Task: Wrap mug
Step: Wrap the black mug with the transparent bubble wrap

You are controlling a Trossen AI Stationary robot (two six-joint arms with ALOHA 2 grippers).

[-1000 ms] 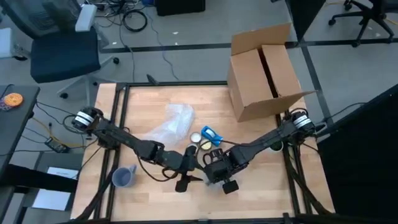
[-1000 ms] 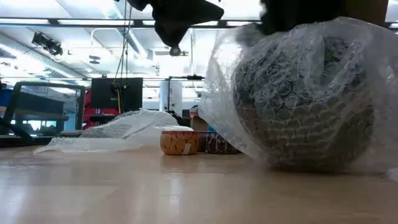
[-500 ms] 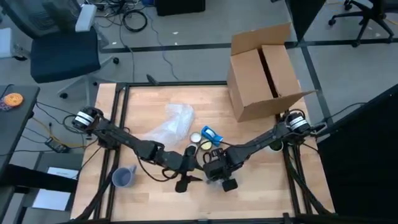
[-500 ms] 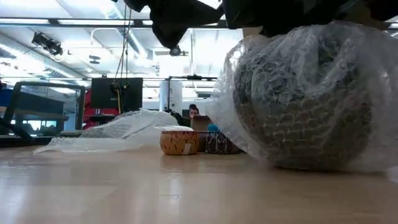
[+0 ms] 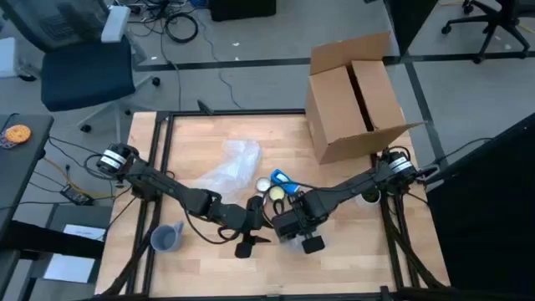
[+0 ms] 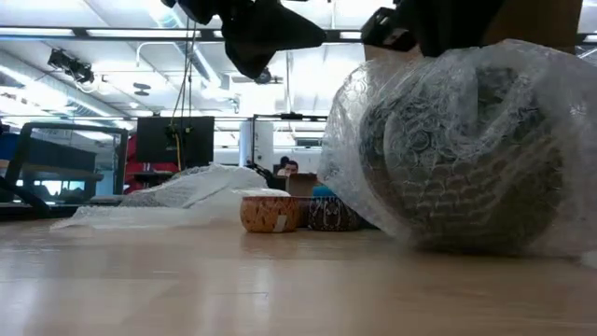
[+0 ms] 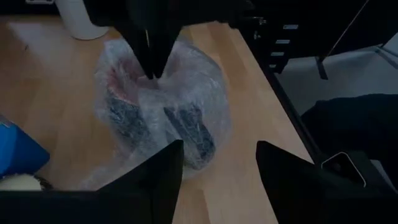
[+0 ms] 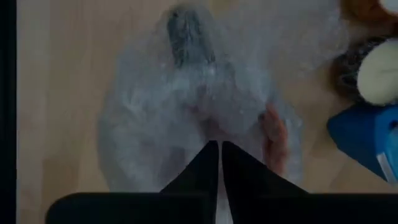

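Observation:
The mug (image 7: 186, 127), dark and patterned, stands on the table bundled in bubble wrap (image 7: 205, 81); in the low view the bundle (image 6: 457, 159) rests on its bottom. My right gripper (image 8: 219, 149) hangs over it, pointing down, shut on the wrap's gathered top; it also shows in the left wrist view (image 7: 152, 59). My left gripper (image 7: 217, 168) hovers open just to the bundle's left, a little above it, touching nothing (image 5: 259, 234). My right gripper pinches the gathered bubble wrap at the top of the bundle (image 7: 154, 79) between its two fingers, from above, pointing down. Several crumpled layers meet there. The bundle stays on the table, with the mug upright inside.
A loose sheet of bubble wrap (image 5: 230, 165) lies at the table's middle. Small round tubs and a blue item (image 5: 284, 179) sit just beyond the bundle. A blue mug (image 5: 165, 238) stands near the left front. An open cardboard box (image 5: 355, 92) stands at the far right.
My right gripper has shifted slightly over the bundle, still shut on the wrap's top. The wrap's upper folds have changed shape a little, while the bundle has kept its place on the table.

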